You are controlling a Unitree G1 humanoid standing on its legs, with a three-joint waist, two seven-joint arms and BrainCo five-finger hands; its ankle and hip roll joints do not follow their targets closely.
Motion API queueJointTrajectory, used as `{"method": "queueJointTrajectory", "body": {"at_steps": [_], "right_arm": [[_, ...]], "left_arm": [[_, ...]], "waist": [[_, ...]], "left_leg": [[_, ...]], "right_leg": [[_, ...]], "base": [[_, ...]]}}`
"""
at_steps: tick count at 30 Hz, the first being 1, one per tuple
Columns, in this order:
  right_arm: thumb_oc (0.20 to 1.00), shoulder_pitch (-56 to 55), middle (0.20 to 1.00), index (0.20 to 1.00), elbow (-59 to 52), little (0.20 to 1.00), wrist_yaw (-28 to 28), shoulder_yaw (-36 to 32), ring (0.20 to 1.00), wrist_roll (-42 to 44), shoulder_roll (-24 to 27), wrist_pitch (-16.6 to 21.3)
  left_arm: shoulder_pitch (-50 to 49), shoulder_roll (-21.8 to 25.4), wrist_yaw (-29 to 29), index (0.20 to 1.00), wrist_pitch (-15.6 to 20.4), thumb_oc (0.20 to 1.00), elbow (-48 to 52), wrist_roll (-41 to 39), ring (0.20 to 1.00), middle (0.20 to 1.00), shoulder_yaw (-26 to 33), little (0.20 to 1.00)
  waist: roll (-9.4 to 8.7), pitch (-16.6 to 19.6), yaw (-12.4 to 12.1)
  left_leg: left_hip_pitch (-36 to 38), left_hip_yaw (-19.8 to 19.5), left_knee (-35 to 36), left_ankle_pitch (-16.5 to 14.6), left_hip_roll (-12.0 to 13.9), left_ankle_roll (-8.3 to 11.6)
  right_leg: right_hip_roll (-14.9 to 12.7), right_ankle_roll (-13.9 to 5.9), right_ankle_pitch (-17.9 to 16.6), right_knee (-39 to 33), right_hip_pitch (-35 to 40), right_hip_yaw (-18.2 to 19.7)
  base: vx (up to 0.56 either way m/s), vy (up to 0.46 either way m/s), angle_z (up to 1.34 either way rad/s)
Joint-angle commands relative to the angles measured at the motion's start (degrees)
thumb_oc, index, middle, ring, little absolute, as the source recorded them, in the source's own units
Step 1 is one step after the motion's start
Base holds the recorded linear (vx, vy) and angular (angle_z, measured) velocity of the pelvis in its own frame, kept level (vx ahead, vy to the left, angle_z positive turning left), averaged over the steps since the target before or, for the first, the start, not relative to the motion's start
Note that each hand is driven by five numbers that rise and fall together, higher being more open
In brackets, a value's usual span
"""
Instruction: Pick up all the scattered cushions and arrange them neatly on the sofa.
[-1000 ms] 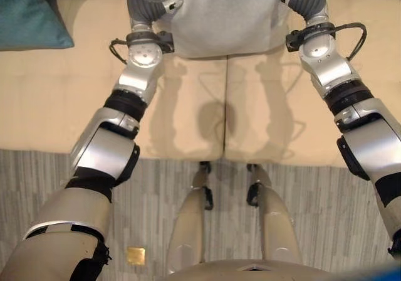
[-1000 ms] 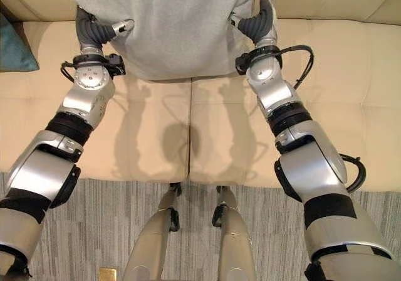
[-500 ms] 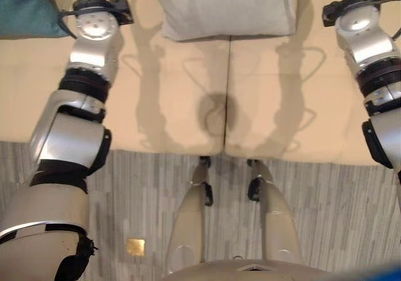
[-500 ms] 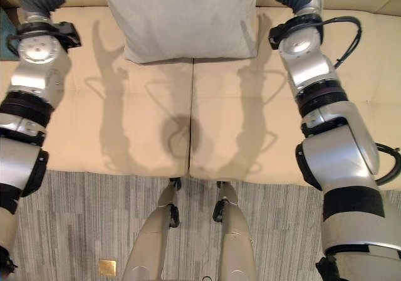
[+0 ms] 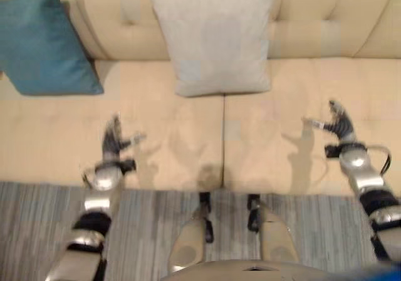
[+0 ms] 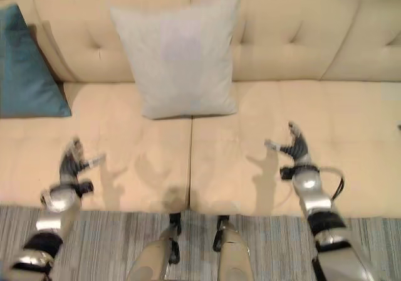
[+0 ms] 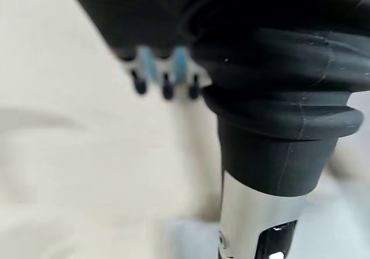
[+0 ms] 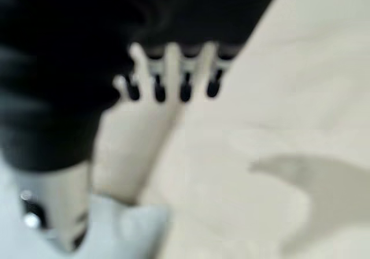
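A light grey cushion (image 5: pixel 213 36) stands upright against the back of the beige sofa (image 5: pixel 294 137), over the seam between the two seat pads. A teal cushion (image 5: pixel 44 42) leans on the backrest at the far left. My left hand (image 5: pixel 114 140) hovers open over the left seat pad near its front edge, fingers straight and holding nothing. My right hand (image 5: pixel 336 123) hangs open over the right seat pad, also holding nothing. Both hands are well in front of the grey cushion and apart from it. Straight fingers (image 8: pixel 173 74) show in the right wrist view above the seat.
A grey striped rug (image 5: pixel 150 231) lies in front of the sofa. The tufted backrest (image 6: pixel 294 36) runs across the top.
Both hands have let go of the grey cushion and drawn back toward the sofa's front edge. The cushion stays upright against the backrest. The camera has tilted up, showing more backrest.
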State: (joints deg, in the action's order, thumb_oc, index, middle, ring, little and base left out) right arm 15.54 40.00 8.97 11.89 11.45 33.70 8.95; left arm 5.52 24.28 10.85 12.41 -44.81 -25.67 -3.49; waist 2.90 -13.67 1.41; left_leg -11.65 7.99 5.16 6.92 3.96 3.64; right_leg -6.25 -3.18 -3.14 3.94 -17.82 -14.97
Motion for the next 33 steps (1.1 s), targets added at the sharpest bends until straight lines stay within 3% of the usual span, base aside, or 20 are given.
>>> {"method": "queueJointTrajectory", "body": {"at_steps": [1,4,12,15,17,20,21,22,27,28,30,31,32,33], "right_arm": [[1.000,3.3,1.000,1.000,2.2,1.000,-2.8,2.2,1.000,-4.4,0.9,1.8],[1.000,-2.7,1.000,1.000,7.7,1.000,-4.0,2.7,1.000,-9.7,-2.2,0.8],[1.000,-10.0,1.000,1.000,19.2,1.000,-5.0,3.3,1.000,-14.6,-8.4,-0.5],[1.000,-11.4,1.000,1.000,23.6,1.000,-5.0,1.8,1.000,-13.3,-11.0,-1.4],[1.000,-11.4,1.000,1.000,26.6,1.000,-4.9,1.7,1.000,-12.8,-11.6,-2.1],[1.000,-11.9,1.000,1.000,28.8,1.000,-5.1,1.4,1.000,-13.4,-12.0,-3.4],[1.000,-11.9,1.000,1.000,28.8,1.000,-5.1,1.4,1.000,-13.4,-12.0,-3.4],[1.000,-11.4,1.000,1.000,29.5,1.000,-4.8,0.8,1.000,-13.3,-11.7,-3.9],[1.000,-10.1,1.000,1.000,30.2,1.000,-4.2,-0.1,1.000,-13.4,-12.1,-4.6],[1.000,-9.6,1.000,1.000,29.9,1.000,-4.0,0.3,1.000,-13.9,-12.4,-4.5],[1.000,-9.4,1.000,1.000,29.9,1.000,-4.0,0.5,1.000,-14.2,-12.6,-4.7],[1.000,-9.4,1.000,1.000,29.8,1.000,-3.8,0.5,1.000,-14.3,-12.7,-4.7],[1.000,-9.8,1.000,1.000,30.0,1.000,-3.6,0.1,1.000,-14.3,-12.8,-4.7],[1.000,-10.2,1.000,1.000,30.9,1.000,-3.7,-0.1,1.000,-14.7,-12.8,-4.7]], "left_arm": [[3.0,1.4,-3.0,1.000,0.0,1.000,-2.5,4.5,1.000,1.000,-1.0,1.000],[-2.6,-3.8,-5.6,1.000,-2.1,1.000,-13.1,9.4,1.000,1.000,-0.3,1.000],[-6.2,-8.8,-7.3,1.000,-4.5,1.000,-22.5,18.1,1.000,1.000,-2.8,1.000],[-6.0,-10.0,-7.3,1.000,-5.3,1.000,-24.3,19.8,1.000,1.000,-3.2,1.000],[-5.4,-10.9,-6.7,1.000,-5.0,1.000,-24.4,18.7,1.000,1.000,-3.2,1.000],[-5.6,-11.4,-6.7,1.000,-5.3,1.000,-24.6,17.7,1.000,1.000,-3.4,1.000],[-5.6,-11.4,-6.7,1.000,-5.3,1.000,-24.6,17.7,1.000,1.000,-3.5,1.000],[-5.4,-11.8,-6.5,1.000,-5.3,1.000,-24.3,17.4,1.000,1.000,-4.1,1.000],[-3.9,-11.5,-6.1,1.000,-5.6,1.000,-24.9,17.8,1.000,1.000,-4.4,1.000],[-3.6,-11.0,-5.9,1.000,-5.7,1.000,-25.3,18.5,1.000,1.000,-4.1,1.000],[-3.3,-10.5,-5.8,1.000,-5.7,1.000,-25.4,19.2,1.000,1.000,-4.1,1.000],[-3.2,-10.2,-5.6,1.000,-5.8,1.000,-25.6,19.5,1.000,1.000,-4.2,1.000],[-3.4,-10.0,-5.6,1.000,-6.1,1.000,-25.9,19.6,1.000,1.000,-3.6,1.000],[-3.8,-9.6,-5.9,1.000,-6.3,1.000,-26.2,19.7,1.000,1.000,-3.2,1.000]], "waist": [[-2.73,2.7,0.6],[-3.03,4.7,1.3],[-3.96,7.0,1.9],[-4.71,7.5,2.1],[-5.41,6.7,1.1],[-4.92,7.5,1.1],[-4.89,7.4,1.0],[-4.34,7.5,1.1],[-4.69,6.9,1.9],[-4.97,6.2,1.7],[-5.03,5.7,1.5],[-4.88,5.2,0.9],[-4.15,4.7,-0.3],[-4.02,5.3,-0.8]], "left_leg": [[2.0,1.5,-2.8,-1.1,-0.6,3.61],[5.1,2.5,-3.7,-2.3,-0.3,3.55],[9.3,2.4,-6.0,-3.8,0.5,3.77],[9.5,1.5,-10.6,-5.1,0.2,3.70],[9.4,-4.2,-17.7,-7.6,-3.4,3.78],[11.8,-8.9,-17.2,-9.2,-5.5,2.68],[11.9,-8.9,-17.2,-9.2,-5.5,2.68],[13.2,-11.8,-14.2,-10.6,-6.9,1.34],[14.3,-9.8,-9.3,-12.5,-8.8,-1.10],[14.0,-7.7,-8.5,-12.2,-8.6,-1.31],[13.7,-6.7,-8.5,-11.9,-8.2,-1.48],[13.4,-5.5,-8.7,-11.7,-7.7,-1.69],[13.2,-2.9,-8.6,-11.1,-6.5,-1.95],[13.1,-0.9,-7.9,-10.5,-5.8,-2.28]], "right_leg": [[-0.8,-5.12,-3.0,-6.0,5.4,-0.8],[-0.3,-5.08,-2.2,-6.7,8.8,-0.3],[1.0,-4.18,0.1,-7.2,14.8,0.0],[1.1,-3.92,0.2,-7.4,16.2,0.6],[0.9,-3.68,-0.1,-6.7,16.3,2.4],[1.4,-3.97,-0.6,-4.9,14.9,5.2],[1.4,-3.97,-0.6,-4.8,14.9,5.3],[1.4,-4.53,-1.4,-3.8,13.3,7.4],[-0.6,-7.42,-5.5,-3.5,9.0,9.3],[-1.4,-8.58,-6.9,-3.7,7.4,8.6],[-1.8,-8.60,-7.1,-3.0,6.4,7.6],[-2.3,-8.35,-5.5,-1.2,6.2,4.4],[-3.8,-6.88,-2.1,2.9,7.6,-2.3],[-4.1,-5.80,0.3,6.7,9.0,-5.5]], "base": [[0.03,0.001,-0.11],[0.04,-0.020,-0.07],[0.03,-0.060,-0.02],[-0.03,-0.041,-0.06],[-0.08,0.042,-0.16],[-0.05,0.091,-0.59],[-0.09,0.155,-0.68],[-0.07,0.115,-0.49],[-0.18,0.163,-0.62],[-0.31,0.132,-0.70],[-0.20,0.047,-1.13],[-0.24,0.070,-1.24],[-0.34,0.092,-1.29],[-0.25,0.076,-1.19]]}}
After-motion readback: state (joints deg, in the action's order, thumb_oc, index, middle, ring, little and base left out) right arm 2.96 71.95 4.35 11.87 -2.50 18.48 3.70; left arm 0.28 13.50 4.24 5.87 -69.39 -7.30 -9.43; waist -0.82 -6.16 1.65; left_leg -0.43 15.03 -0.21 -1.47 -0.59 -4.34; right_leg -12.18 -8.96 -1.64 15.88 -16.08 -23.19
